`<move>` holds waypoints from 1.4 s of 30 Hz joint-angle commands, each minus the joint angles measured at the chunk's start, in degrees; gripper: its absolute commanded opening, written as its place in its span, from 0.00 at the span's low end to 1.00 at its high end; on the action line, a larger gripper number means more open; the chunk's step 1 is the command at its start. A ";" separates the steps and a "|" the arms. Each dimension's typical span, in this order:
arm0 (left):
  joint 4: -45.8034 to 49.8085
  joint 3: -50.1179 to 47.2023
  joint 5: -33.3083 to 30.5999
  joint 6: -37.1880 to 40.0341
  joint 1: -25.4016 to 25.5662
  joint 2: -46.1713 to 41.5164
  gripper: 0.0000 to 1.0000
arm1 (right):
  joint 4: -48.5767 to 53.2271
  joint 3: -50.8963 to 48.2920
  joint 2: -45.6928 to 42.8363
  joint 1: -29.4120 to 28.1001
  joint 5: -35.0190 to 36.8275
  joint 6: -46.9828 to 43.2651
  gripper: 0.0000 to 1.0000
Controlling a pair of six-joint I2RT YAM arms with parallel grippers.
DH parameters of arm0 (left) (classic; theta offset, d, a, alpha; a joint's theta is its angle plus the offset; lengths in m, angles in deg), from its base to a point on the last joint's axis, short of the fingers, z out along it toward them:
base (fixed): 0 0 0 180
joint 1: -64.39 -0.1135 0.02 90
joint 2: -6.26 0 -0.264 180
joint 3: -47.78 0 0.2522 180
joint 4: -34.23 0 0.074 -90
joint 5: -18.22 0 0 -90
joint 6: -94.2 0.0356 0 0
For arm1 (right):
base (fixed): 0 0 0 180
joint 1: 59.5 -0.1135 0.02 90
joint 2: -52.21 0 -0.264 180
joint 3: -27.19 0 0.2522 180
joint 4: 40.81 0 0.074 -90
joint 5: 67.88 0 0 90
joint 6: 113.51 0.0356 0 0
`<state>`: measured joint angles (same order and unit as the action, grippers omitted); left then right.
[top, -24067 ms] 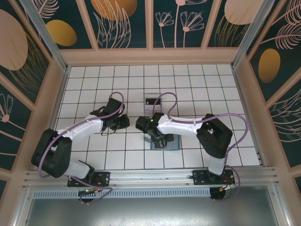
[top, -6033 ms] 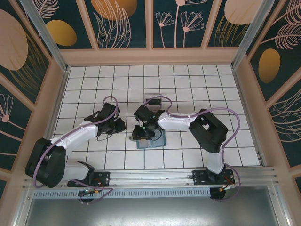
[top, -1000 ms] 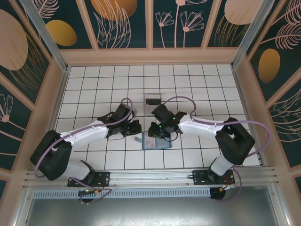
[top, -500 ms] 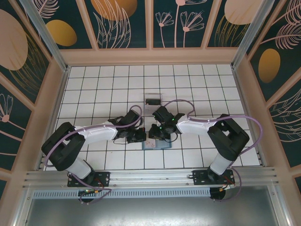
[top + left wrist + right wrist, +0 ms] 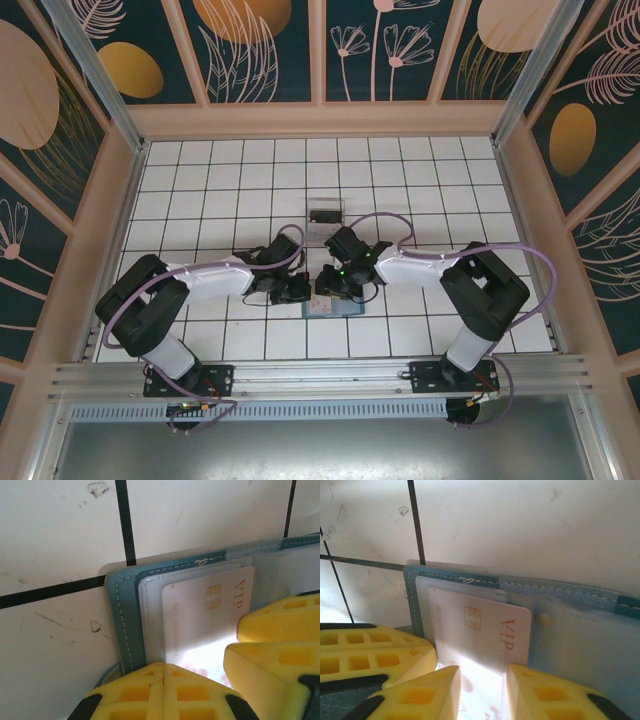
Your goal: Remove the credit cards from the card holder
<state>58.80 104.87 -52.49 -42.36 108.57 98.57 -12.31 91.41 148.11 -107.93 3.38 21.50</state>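
L gripper point(image 5: 162, 677): jaws shut tight, tips at edge of card holder point(image 5: 125, 611).
R gripper point(image 5: 482, 682): jaws a bit apart — over white card point(image 5: 480, 625).
Card holder: open flat on tiles point(image 5: 250, 180), btwn both grippers.
White card: in clear sleeve.

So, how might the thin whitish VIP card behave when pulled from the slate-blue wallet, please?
The thin whitish VIP card lies flat, unbent: probably stiff, light. Its shiny face may slip between yellow fingers. Tucked into the slate-blue wallet, it may drag that along.
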 commanded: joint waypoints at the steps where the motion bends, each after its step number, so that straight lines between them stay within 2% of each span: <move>1: 2.78 0.86 -1.26 1.63 0.26 1.47 0.02 | 2.63 -0.72 0.97 0.28 2.33 -1.04 0.36; 24: 4.84 1.54 -2.63 2.53 0.28 2.04 0.03 | 5.82 -1.39 -4.23 0.49 5.07 -0.64 0.37; 34: 4.92 1.16 -2.78 2.45 0.24 1.99 0.03 | 9.77 -1.00 -5.61 0.52 9.24 -0.98 0.36; 42: 4.92 1.33 -2.69 2.52 0.22 2.26 0.03 | 7.40 -1.41 -5.97 0.61 6.53 -0.98 0.36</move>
<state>60.68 106.23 -52.91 -40.85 108.59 99.29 -5.03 90.75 143.10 -107.80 10.22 21.37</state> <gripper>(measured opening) 0.053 0.358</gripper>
